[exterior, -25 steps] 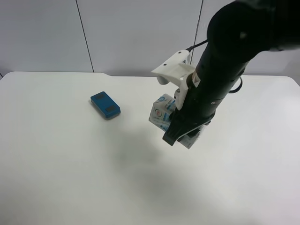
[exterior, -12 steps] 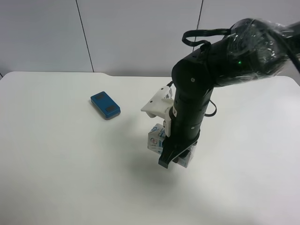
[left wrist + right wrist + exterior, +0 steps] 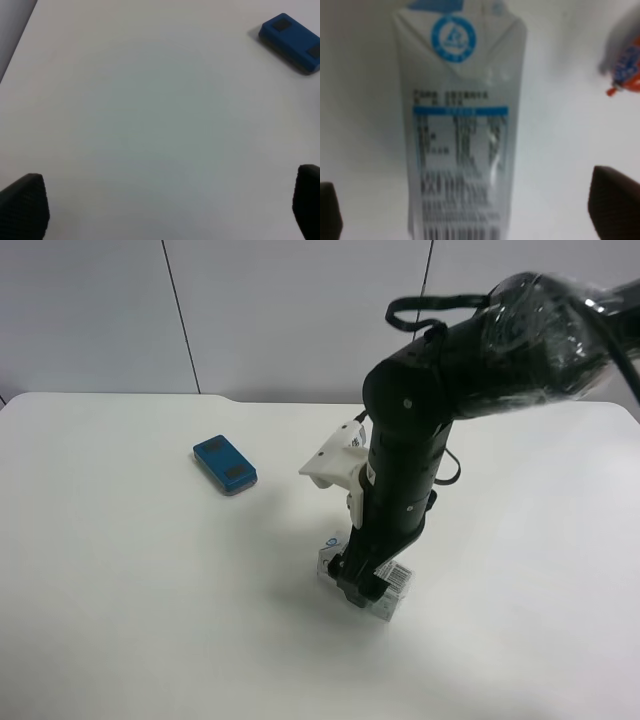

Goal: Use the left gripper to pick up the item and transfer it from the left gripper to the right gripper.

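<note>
The item, a white-and-blue drink carton (image 3: 398,579), lies on the white table (image 3: 150,590) under the arm with the white bracket. That arm's right gripper (image 3: 360,590) stands straight over it. In the right wrist view the carton (image 3: 462,125) fills the middle, label and barcode up. The right gripper (image 3: 470,210) is open, with each dark fingertip (image 3: 615,200) well clear of the carton's sides. The left gripper (image 3: 165,210) is open and empty over bare table, and shows only in the left wrist view. The left arm is out of the exterior high view.
A blue rectangular block (image 3: 225,463) lies on the table to the carton's left in the exterior high view, and also shows in the left wrist view (image 3: 291,35). The end of a red tube (image 3: 625,65) lies near the carton in the right wrist view.
The arm with the white bracket came down with the carton, from above the table to the table top. The carton now rests there, between open fingers.
</note>
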You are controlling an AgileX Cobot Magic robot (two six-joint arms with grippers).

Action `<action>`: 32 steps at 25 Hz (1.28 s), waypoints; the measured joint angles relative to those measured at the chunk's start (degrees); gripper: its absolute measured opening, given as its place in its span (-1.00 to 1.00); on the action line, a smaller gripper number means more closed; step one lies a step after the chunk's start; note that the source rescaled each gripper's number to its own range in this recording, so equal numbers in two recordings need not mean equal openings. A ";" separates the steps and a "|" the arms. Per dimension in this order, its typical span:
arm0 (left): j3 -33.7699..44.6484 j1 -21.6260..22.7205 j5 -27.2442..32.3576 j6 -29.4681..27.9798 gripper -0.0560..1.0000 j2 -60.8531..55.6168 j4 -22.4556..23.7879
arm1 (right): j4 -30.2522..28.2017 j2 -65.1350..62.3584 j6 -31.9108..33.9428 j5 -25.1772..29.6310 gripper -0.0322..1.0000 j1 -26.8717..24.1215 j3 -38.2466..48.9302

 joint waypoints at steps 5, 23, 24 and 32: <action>0.00 0.00 0.00 0.00 0.99 0.00 0.00 | -0.02 -7.88 0.05 10.97 1.00 0.00 -9.01; 0.00 0.00 0.00 0.00 1.00 0.00 0.06 | 5.92 -43.79 2.68 20.79 1.00 0.00 7.86; 0.00 0.00 0.00 0.00 1.00 0.00 0.06 | 5.92 -46.24 2.74 20.68 1.00 0.00 10.78; 0.05 0.00 0.00 0.00 1.00 0.00 0.06 | 5.87 -71.13 7.02 12.97 1.00 0.00 29.47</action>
